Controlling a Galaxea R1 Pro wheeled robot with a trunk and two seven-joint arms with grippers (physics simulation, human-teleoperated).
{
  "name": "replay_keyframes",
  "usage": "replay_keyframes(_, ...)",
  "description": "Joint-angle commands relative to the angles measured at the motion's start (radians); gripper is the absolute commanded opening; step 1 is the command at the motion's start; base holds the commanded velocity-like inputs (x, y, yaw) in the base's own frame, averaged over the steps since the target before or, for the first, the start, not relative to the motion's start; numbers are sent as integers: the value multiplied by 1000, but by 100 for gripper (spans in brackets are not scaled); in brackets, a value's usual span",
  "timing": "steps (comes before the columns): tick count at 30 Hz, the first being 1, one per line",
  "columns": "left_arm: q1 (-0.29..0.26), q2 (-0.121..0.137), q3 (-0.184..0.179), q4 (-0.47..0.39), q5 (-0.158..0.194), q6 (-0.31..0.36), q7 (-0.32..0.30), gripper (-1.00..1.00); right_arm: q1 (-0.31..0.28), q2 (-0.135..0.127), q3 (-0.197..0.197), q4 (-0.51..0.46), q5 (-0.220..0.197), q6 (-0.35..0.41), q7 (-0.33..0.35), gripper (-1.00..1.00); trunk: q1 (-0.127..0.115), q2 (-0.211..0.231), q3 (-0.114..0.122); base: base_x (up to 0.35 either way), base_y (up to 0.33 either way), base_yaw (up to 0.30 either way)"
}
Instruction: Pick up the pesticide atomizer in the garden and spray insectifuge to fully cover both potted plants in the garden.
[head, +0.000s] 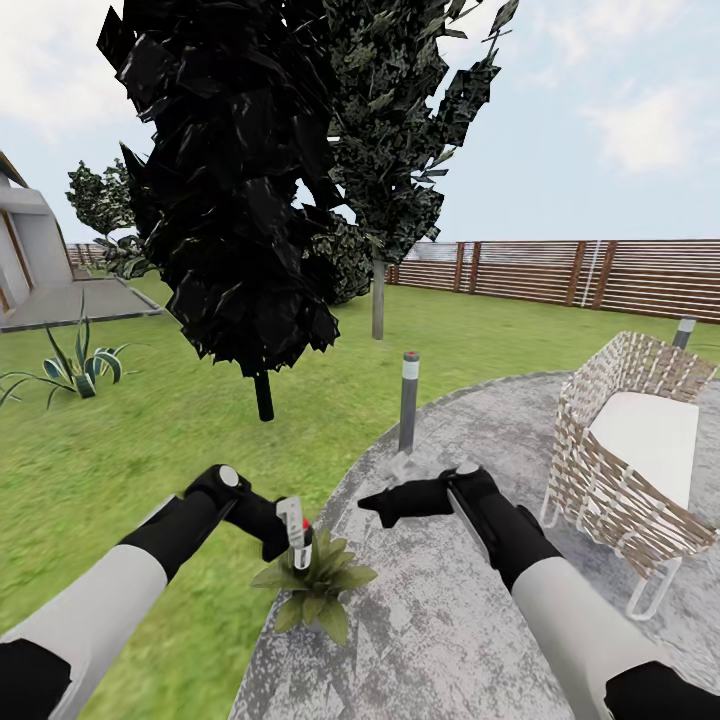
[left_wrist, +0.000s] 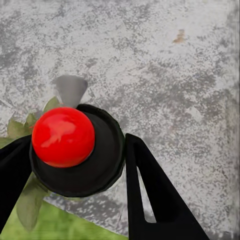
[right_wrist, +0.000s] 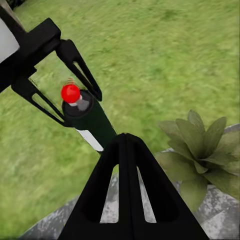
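Your left end effector (head: 288, 528) is pinching the pesticide atomizer (head: 296, 535): in the right wrist view its two black fingers (right_wrist: 80, 65) sit on either side of the dark-green bottle (right_wrist: 92, 120), just under the red top, with the white label showing lower down the body. In the left wrist view you look straight down onto the red top (left_wrist: 63, 136) and the round dark shoulder of the bottle, with a finger (left_wrist: 150, 195) tight against each side.

You are holding the bottle roughly upright directly above one potted plant (head: 315, 585), a low rosette of pointed green leaves that sits right at the edge of the round grey patio (head: 470, 620), where the stone meets the lawn (head: 120, 440). Leaves of that plant (left_wrist: 30, 195) show beneath the bottle in the left wrist view, and the plant (right_wrist: 200, 150) lies just beside the bottle in the right wrist view.

Your right end effector (head: 375, 502) has its fingers pressed together into a single point (right_wrist: 127, 145) and holds nothing. It hovers over the patio near the atomizer, pointing toward it without touching.

A grey bollard lamp (head: 409, 400) stands beyond both end effectors at the patio's edge.
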Motion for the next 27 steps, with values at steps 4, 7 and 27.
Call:
replay_keyframes(4,-3,-23,-4,-4,-22,13,-27,-100,-1,0,4,-2,7,5,5,-100,0,-1,-1,0,0,0)
replay_keyframes(7,-3,-55,-4,-3,-131,46,-51,-100,-1,0,5,-2,7,5,5,-100,0,-1,-1,0,0,0)
replay_keyframes(27,-26,-120,-1,-7,-229,144,-93,-100,-1,3,8,-4,8,5,5,-100,0,-1,-1,0,0,0)
